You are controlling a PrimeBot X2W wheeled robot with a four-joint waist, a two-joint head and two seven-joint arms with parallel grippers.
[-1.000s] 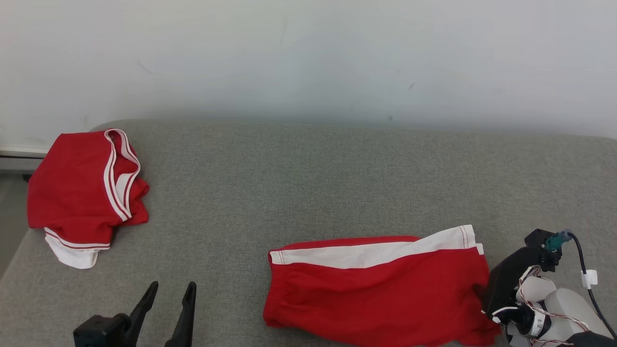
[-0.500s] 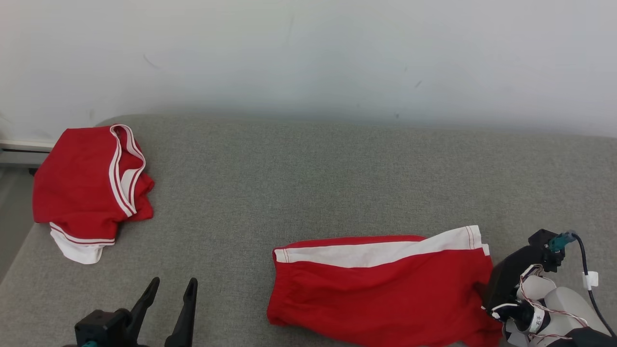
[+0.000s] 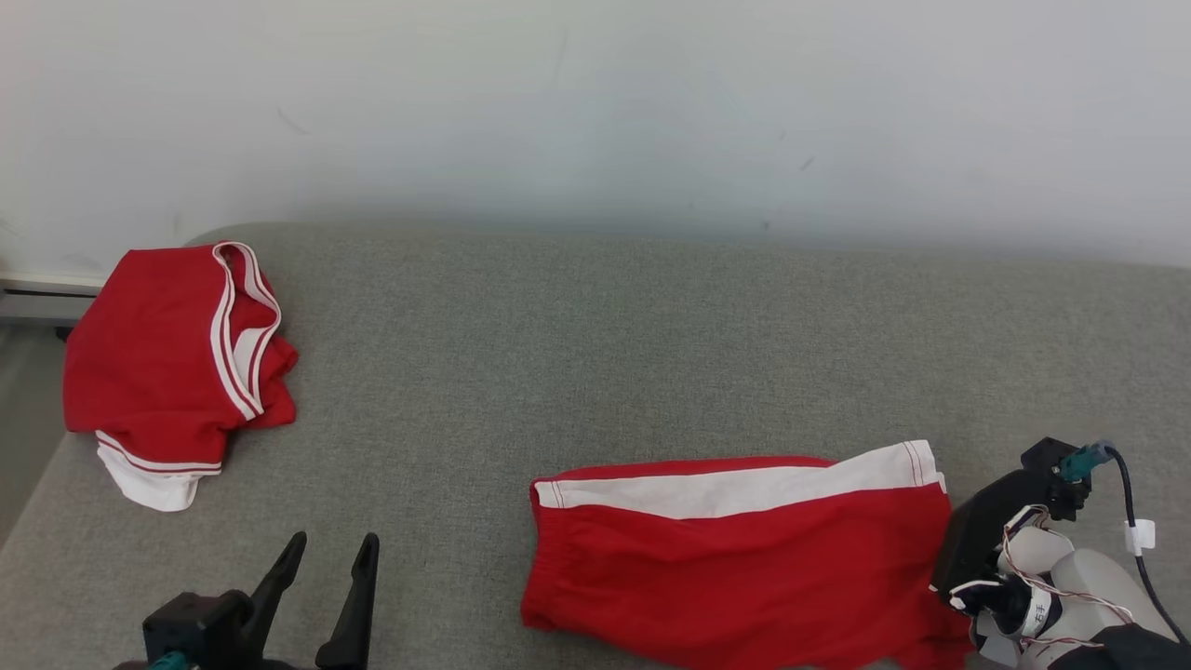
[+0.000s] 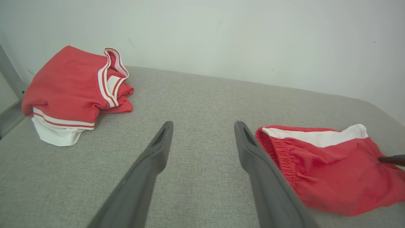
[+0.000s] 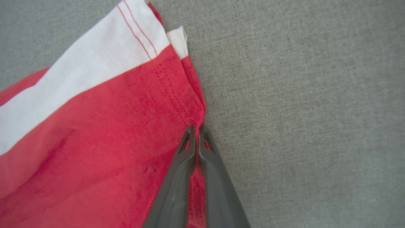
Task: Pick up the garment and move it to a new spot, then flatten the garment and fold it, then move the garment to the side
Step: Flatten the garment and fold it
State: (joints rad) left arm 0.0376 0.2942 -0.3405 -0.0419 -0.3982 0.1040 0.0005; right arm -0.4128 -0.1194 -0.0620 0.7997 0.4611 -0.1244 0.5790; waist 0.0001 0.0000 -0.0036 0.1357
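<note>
Observed: the garment (image 3: 735,558), a pair of red shorts with a white band (image 3: 735,489) along its far side, lies fairly flat by the near edge of the grey padded surface (image 3: 595,354), toward the near right corner, with its elastic waistband (image 4: 278,152) pointing left. The right gripper (image 5: 196,130) has its fingers (image 5: 175,183) pressed fully together on the stitched hem at the garment's right end, with red cloth showing between them. The bite sits right at the cloth's edge (I cannot tell whether it takes both layers or only the top one). The left gripper (image 3: 333,542) hangs by the near edge toward the left, fingers spread wide with nothing between them. A folded red pile (image 3: 163,363) occupies the far left corner, well apart from the garment. Assessment: the step in hand is the pick-up for the move to a new spot, and the grasp looks made but shallow. Recommendation: I would raise the right arm slowly and watch the wrist view for cloth creeping out of the pinch. If it slips, I would set down and re-grip deeper, past the stitching. The lift should be high enough that the waistband end clears the surface rather than dragging and bunching on the weave; alternatively, the left gripper could take the waistband to share the load. I would carry toward the bare middle, away from the folded pile, so the later flattening has room.
</note>
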